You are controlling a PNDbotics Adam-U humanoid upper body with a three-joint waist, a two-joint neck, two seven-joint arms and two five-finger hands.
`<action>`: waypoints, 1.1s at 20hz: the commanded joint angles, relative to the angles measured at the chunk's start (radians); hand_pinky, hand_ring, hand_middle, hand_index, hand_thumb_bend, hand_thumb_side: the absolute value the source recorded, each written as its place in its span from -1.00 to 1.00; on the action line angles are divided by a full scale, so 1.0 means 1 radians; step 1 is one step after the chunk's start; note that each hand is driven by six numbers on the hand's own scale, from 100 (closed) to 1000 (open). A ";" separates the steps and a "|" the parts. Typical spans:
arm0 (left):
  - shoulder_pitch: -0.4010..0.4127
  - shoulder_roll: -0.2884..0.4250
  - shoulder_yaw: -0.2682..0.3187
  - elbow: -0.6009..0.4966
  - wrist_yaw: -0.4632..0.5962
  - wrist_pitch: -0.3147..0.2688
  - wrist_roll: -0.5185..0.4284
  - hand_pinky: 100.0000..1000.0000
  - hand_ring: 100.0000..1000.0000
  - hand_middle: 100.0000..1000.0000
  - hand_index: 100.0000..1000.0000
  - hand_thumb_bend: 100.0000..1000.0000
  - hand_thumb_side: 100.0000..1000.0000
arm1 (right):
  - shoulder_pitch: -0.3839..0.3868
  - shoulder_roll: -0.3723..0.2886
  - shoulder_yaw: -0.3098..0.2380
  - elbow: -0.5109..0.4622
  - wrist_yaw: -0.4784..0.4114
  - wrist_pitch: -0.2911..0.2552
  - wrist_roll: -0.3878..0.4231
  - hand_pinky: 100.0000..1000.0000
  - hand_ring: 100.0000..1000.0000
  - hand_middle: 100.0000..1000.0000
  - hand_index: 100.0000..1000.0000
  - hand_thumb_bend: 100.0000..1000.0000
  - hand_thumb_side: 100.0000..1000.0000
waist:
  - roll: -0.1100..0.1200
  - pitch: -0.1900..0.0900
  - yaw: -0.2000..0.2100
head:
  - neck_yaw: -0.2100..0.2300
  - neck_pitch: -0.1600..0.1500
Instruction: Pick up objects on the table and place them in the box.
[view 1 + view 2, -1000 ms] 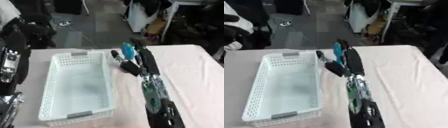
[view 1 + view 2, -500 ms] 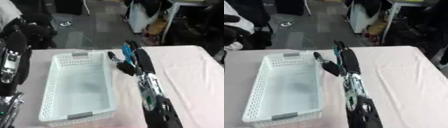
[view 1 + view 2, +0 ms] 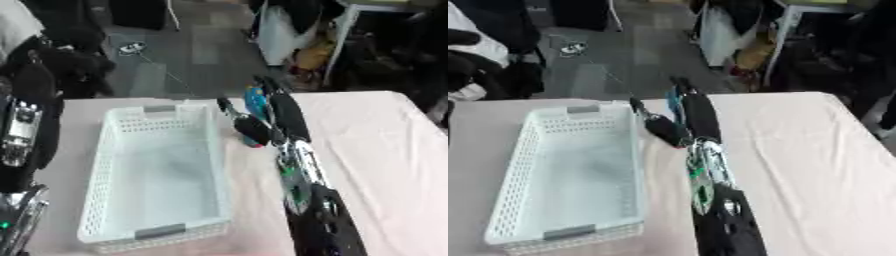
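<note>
Right hand: fingers and thumb open at a small blue object, just beside the far right corner of the box. Arm runs back from the hand toward the lower edge, black with silver and green parts. Box: white perforated basket, long side running away from the robot, on a pale pink table. Left arm: black, at the left edge; fingers cannot be told

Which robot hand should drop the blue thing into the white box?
The right hand. Its fingers are already open at the blue object, just beside the white box's far right rim. The left arm only shows at the left edge, holding nothing.
</note>
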 commanded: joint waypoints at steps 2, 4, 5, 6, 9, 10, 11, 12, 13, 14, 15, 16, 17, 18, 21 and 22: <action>-0.011 0.014 0.004 -0.015 0.004 0.000 -0.003 -0.20 0.12 0.43 0.26 -0.84 0.62 | -0.037 -0.013 -0.018 0.001 -0.033 0.020 -0.014 0.71 0.49 0.76 0.98 0.07 0.88 | 0.008 -0.009 -0.001 | 0.003 -0.011; -0.011 0.014 0.003 -0.015 0.004 0.000 -0.004 -0.20 0.12 0.43 0.26 -0.84 0.62 | -0.043 -0.016 -0.026 0.010 -0.047 0.028 -0.019 0.68 0.46 0.73 1.00 0.07 0.88 | 0.008 -0.009 -0.002 | 0.004 -0.011; -0.010 0.014 0.003 -0.015 0.004 0.000 -0.004 -0.20 0.12 0.43 0.26 -0.84 0.62 | -0.046 -0.017 -0.030 0.014 -0.055 0.032 -0.022 0.67 0.43 0.68 1.00 0.06 0.89 | 0.009 -0.009 -0.002 | 0.003 -0.011; -0.010 0.014 0.004 -0.015 0.004 0.000 -0.004 -0.20 0.12 0.43 0.26 -0.84 0.62 | -0.048 -0.018 -0.033 0.018 -0.064 0.035 -0.024 0.66 0.43 0.67 1.00 0.06 0.89 | 0.009 -0.009 -0.002 | 0.003 -0.012; -0.009 0.015 0.003 -0.015 0.004 0.000 -0.005 -0.20 0.12 0.43 0.26 -0.84 0.62 | -0.051 -0.021 -0.038 0.031 -0.084 0.043 -0.027 0.64 0.39 0.64 1.00 0.06 0.91 | 0.009 -0.008 -0.003 | 0.004 -0.012; -0.009 0.015 0.003 -0.015 0.005 0.000 -0.006 -0.20 0.12 0.43 0.26 -0.84 0.62 | -0.051 -0.022 -0.039 0.035 -0.089 0.045 -0.028 0.64 0.39 0.64 1.00 0.05 0.91 | 0.009 -0.008 -0.003 | 0.004 -0.012; -0.009 0.015 0.003 -0.015 0.005 0.000 -0.006 -0.20 0.12 0.43 0.26 -0.84 0.62 | -0.052 -0.023 -0.040 0.038 -0.092 0.046 -0.029 0.64 0.40 0.65 1.00 0.05 0.92 | 0.009 -0.008 -0.004 | 0.004 -0.012; -0.009 0.015 0.004 -0.015 0.005 0.000 -0.006 -0.20 0.12 0.43 0.26 -0.84 0.62 | -0.052 -0.023 -0.040 0.042 -0.094 0.047 -0.029 0.64 0.40 0.66 1.00 0.03 0.90 | 0.010 -0.008 -0.004 | 0.004 -0.012; -0.009 0.015 0.003 -0.015 0.005 0.000 -0.007 -0.20 0.12 0.43 0.26 -0.84 0.62 | -0.053 -0.023 -0.041 0.046 -0.096 0.049 -0.030 0.64 0.40 0.68 1.00 0.05 0.94 | 0.010 -0.008 -0.003 | 0.004 -0.012; -0.010 0.015 0.004 -0.015 0.005 0.000 -0.007 -0.20 0.12 0.43 0.26 -0.84 0.62 | -0.054 -0.024 -0.042 0.050 -0.097 0.050 -0.031 0.64 0.40 0.69 1.00 0.01 0.88 | 0.010 -0.007 -0.003 | 0.004 -0.012; -0.010 0.014 0.004 -0.015 0.005 -0.001 -0.007 -0.20 0.12 0.43 0.26 -0.84 0.62 | -0.055 -0.024 -0.044 0.056 -0.098 0.052 -0.032 0.64 0.40 0.70 1.00 0.04 0.96 | 0.010 -0.007 -0.003 | 0.004 -0.013; -0.011 0.014 0.004 -0.015 0.005 -0.001 -0.007 -0.20 0.12 0.43 0.26 -0.84 0.62 | -0.056 -0.025 -0.045 0.062 -0.099 0.053 -0.032 0.64 0.40 0.71 1.00 0.04 0.96 | 0.010 -0.007 -0.003 | 0.004 -0.013; -0.011 0.014 0.004 -0.015 0.005 -0.001 -0.008 -0.20 0.12 0.43 0.26 -0.84 0.62 | -0.058 -0.025 -0.047 0.069 -0.099 0.054 -0.032 0.64 0.41 0.72 1.00 0.04 0.96 | 0.009 -0.006 -0.002 | 0.004 -0.014; -0.011 0.014 0.004 -0.015 0.005 -0.001 -0.008 -0.20 0.12 0.43 0.26 -0.84 0.62 | -0.059 -0.026 -0.048 0.076 -0.099 0.055 -0.031 0.64 0.41 0.72 1.00 0.04 0.96 | 0.009 -0.006 -0.002 | 0.004 -0.014; -0.013 0.013 0.004 -0.015 0.005 -0.001 -0.009 -0.20 0.12 0.43 0.26 -0.84 0.62 | -0.065 -0.028 -0.052 0.097 -0.093 0.059 -0.031 0.65 0.43 0.77 1.00 0.04 0.96 | 0.009 -0.004 0.000 | 0.004 -0.016; -0.014 0.013 0.004 -0.015 0.005 -0.001 -0.009 -0.20 0.12 0.43 0.26 -0.84 0.62 | -0.067 -0.029 -0.053 0.104 -0.090 0.060 -0.032 0.65 0.43 0.77 1.00 0.04 0.96 | 0.009 -0.003 0.000 | 0.004 -0.016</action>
